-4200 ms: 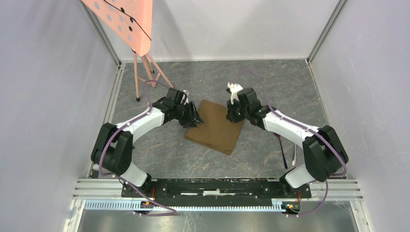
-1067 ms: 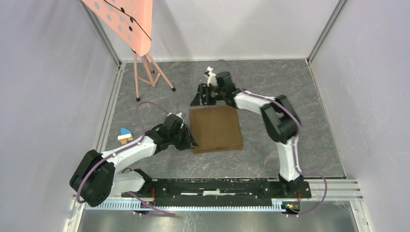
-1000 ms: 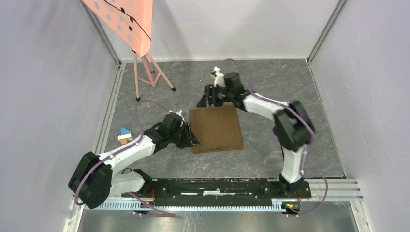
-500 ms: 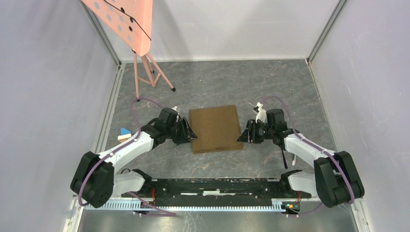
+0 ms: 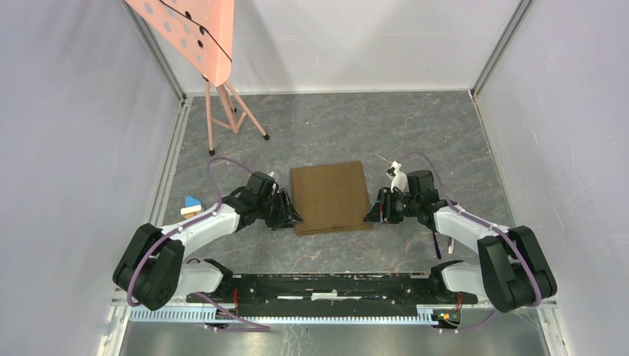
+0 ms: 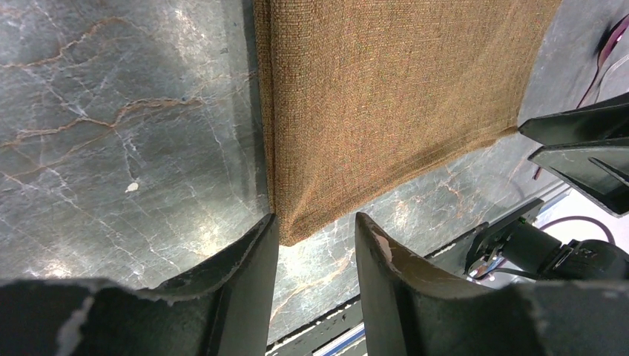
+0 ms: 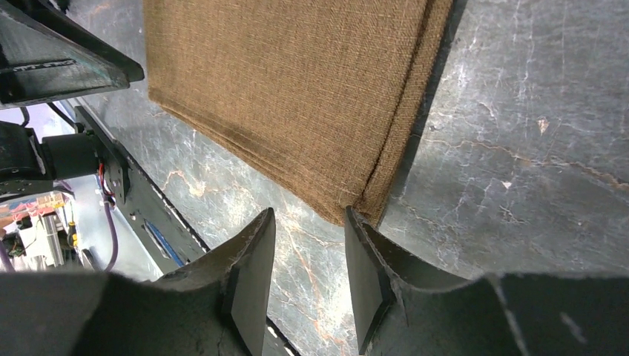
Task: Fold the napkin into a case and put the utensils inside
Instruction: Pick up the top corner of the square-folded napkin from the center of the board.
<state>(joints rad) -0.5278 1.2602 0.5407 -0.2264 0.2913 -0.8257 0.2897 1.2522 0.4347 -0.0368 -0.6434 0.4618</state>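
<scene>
The tan-brown napkin (image 5: 331,196) lies flat on the table, folded into a layered square. My left gripper (image 5: 291,216) is open at its near left corner; in the left wrist view that corner (image 6: 297,230) sits just ahead of the gap between my fingers (image 6: 315,230). My right gripper (image 5: 373,213) is open at the near right corner, which shows just ahead of the gap in the right wrist view (image 7: 356,208), where the gripper (image 7: 310,222) holds nothing. Thin utensils (image 5: 436,242) lie near the right arm, partly hidden by it.
A small blue-and-wood block (image 5: 191,207) lies at the left. A pink stand (image 5: 222,96) on thin legs is at the back left. Grey walls enclose the table; a black rail (image 5: 326,285) runs along the near edge.
The right arm swung from the napkin's far edge round to its near right corner. The left gripper moved from the napkin's left edge to its near left corner. The napkin lies squared.
</scene>
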